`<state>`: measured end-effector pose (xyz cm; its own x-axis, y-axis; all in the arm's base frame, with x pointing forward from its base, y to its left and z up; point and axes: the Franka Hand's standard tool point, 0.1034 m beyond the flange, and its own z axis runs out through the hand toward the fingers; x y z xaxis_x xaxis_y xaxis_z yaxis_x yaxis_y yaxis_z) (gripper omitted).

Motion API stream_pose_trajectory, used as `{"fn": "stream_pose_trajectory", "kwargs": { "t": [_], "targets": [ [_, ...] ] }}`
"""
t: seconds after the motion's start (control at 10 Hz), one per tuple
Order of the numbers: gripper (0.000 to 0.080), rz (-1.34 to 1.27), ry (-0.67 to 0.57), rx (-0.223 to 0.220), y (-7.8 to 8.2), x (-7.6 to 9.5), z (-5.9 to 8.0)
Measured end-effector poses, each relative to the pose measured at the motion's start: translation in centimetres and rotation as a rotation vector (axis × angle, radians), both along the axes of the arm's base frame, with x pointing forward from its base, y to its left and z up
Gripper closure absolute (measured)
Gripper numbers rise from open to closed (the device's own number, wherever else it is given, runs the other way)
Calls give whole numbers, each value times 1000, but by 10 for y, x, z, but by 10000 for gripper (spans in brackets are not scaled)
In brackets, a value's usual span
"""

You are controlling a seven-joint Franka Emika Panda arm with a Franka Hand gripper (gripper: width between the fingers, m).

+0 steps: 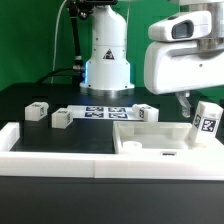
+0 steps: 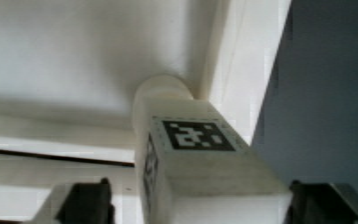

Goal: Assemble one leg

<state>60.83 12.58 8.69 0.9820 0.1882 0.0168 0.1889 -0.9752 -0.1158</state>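
My gripper (image 1: pixel 193 108) is at the exterior view's right, closing on a leg (image 1: pixel 207 121), a small white post with a black-and-white tag, tilted. In the wrist view the leg (image 2: pixel 197 150) runs out between the two dark fingers (image 2: pixel 91 202), and its far end meets the large white panel (image 2: pixel 87 60) close to the panel's edge. The panel (image 1: pixel 150 137) lies flat on the black table. Three more legs (image 1: pixel 38 111), (image 1: pixel 61 118), (image 1: pixel 146 111) lie loose on the table farther back.
The marker board (image 1: pixel 105 112) lies in front of the robot base (image 1: pixel 107 60). A white raised wall (image 1: pixel 60 152) runs along the front of the table. Dark table (image 2: pixel 336 80) shows beside the panel's edge.
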Motion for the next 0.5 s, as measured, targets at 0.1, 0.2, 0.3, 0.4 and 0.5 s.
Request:
{"fn": "stream_pose_trajectory", "kwargs": {
  "t": [0.1, 0.2, 0.3, 0.4, 0.5],
  "targets": [
    [343, 0, -1, -1, -1, 0, 0],
    [494, -3, -2, -1, -2, 1, 1],
    [494, -4, -3, -1, -3, 1, 1],
    [495, -18, -2, -1, -3, 2, 1],
    [495, -34, 0, -1, -3, 2, 1]
  ]
}}
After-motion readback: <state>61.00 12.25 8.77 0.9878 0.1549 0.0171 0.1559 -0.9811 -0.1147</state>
